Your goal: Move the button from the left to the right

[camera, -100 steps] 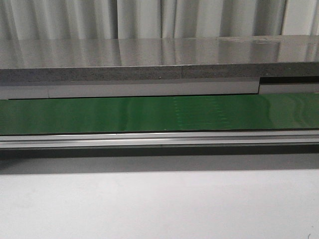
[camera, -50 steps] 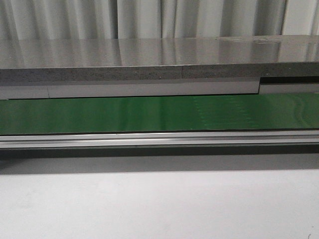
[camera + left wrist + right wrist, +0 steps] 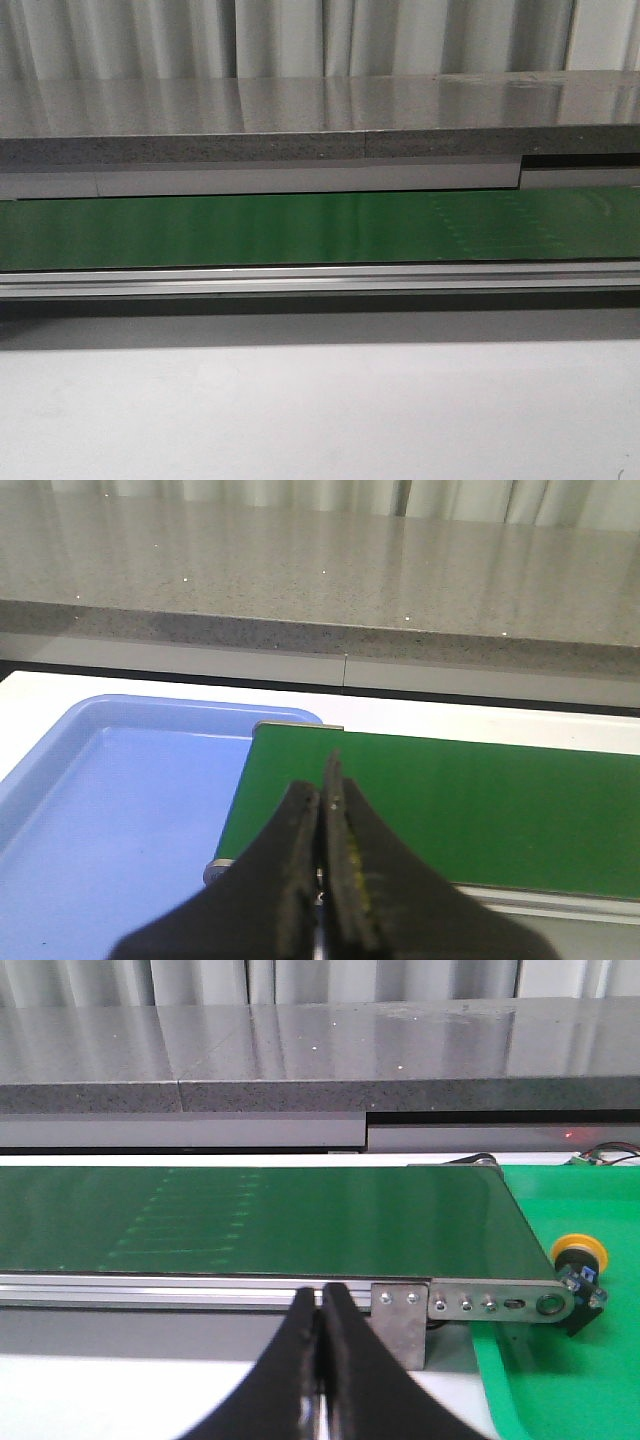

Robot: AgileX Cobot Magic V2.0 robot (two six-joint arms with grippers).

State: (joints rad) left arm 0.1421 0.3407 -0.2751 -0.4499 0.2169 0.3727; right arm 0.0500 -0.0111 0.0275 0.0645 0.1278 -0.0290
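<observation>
The small push-button with a round yellow cap on a black body (image 3: 579,1263) lies on its side on the green tray (image 3: 560,1390) just past the right end of the long green conveyor belt (image 3: 270,1215), beside the belt's end roller bracket. That places it already on the right side, so the transfer looks finished or close to it. The light-blue plastic tray (image 3: 110,820) at the belt's left end shows nothing inside in the part visible.

The left gripper (image 3: 322,798) has its dark fingers pressed together on nothing, above the blue tray's edge and the belt's left end. The right gripper (image 3: 320,1310) is likewise pressed together and empty, near the belt's aluminium rail (image 3: 150,1285).

Whether the button touches the bracket is hard to tell. If another button is due, the next move would call for the left fingers to spread first.
</observation>
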